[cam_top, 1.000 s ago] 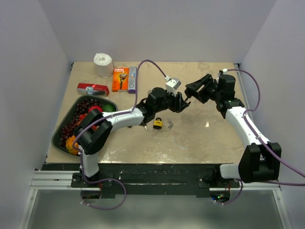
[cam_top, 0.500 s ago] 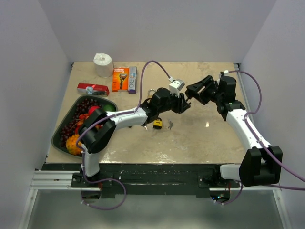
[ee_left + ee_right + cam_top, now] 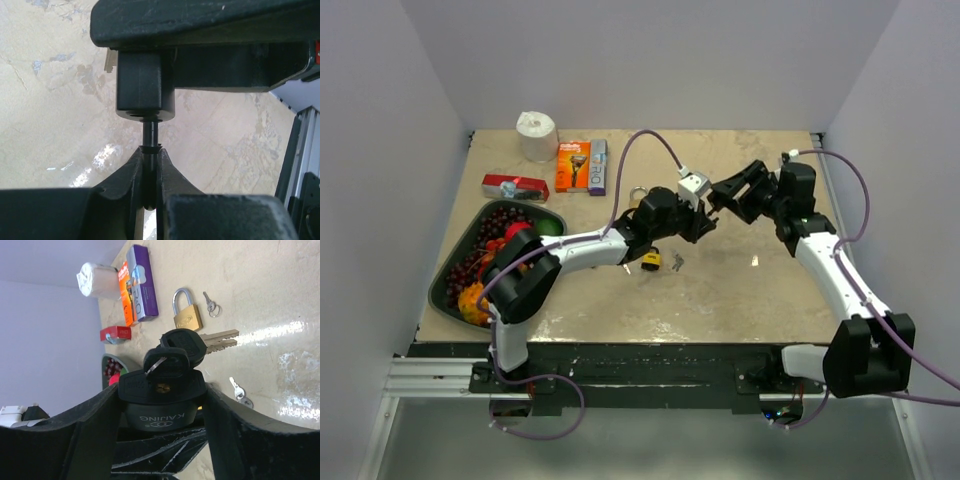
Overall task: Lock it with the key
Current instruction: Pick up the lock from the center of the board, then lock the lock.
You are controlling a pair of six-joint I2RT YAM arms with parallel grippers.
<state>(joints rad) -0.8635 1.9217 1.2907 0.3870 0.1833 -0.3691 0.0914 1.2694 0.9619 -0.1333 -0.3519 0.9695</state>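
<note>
My right gripper is opening around a black padlock marked KAIJING, its brass keyhole facing the camera. Black-headed keys on a ring rest against that face, with brass blades pointing right. I cannot tell whether a key sits in the keyhole. In the left wrist view my left gripper is shut on a thin black shackle rod that sticks out of a black block. In the top view the left gripper and the right gripper meet above the table's middle.
A brass padlock and small keys lie on the table, with more small keys beside a yellow padlock. At the back left are a paper roll, an orange box, a purple box and a red item. A fruit tray stands at the left.
The left arm has shifted a little to the right. The right gripper has barely moved and is opening around the padlock.
</note>
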